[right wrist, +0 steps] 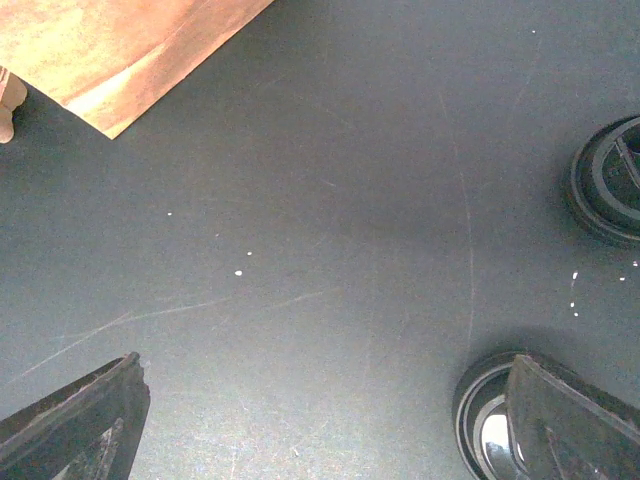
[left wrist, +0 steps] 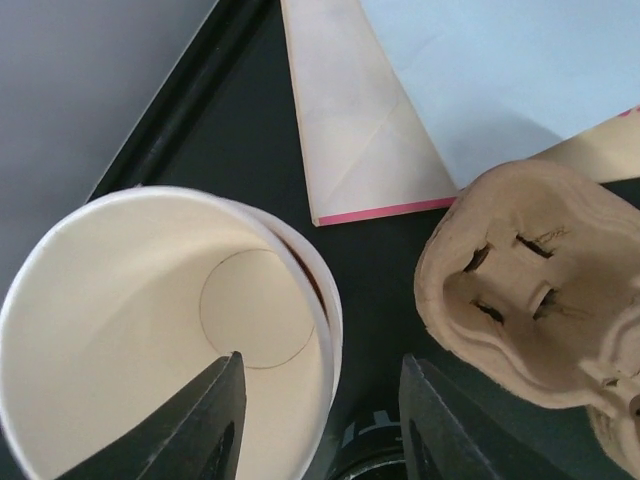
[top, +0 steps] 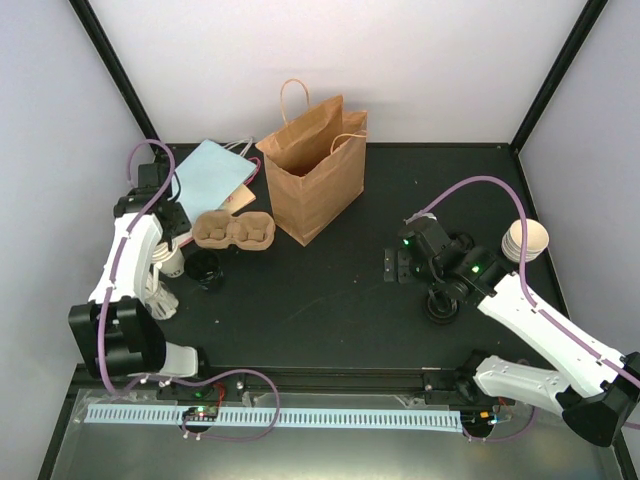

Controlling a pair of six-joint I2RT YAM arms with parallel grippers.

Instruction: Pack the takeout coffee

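Observation:
A stack of nested paper cups (left wrist: 130, 330), cream inside, fills the lower left of the left wrist view and stands at the table's left (top: 170, 264). My left gripper (left wrist: 320, 360) straddles its wall: one finger (left wrist: 205, 420) reaches inside the cup and the other (left wrist: 450, 420) stands outside, a gap off the rim. Beside it is a black cup (top: 203, 268). My right gripper (right wrist: 320, 400) hangs open over bare table, one finger above a black lid (right wrist: 480, 415); a second lid (right wrist: 610, 180) lies farther off. The brown bag (top: 312, 170) stands open at the back.
A pulp cup carrier (top: 233, 230) lies right of the left gripper, also close in the left wrist view (left wrist: 540, 280). A flat pale-blue bag (top: 208, 172) lies at the back left. Another stack of cream cups (top: 525, 240) stands at the right edge.

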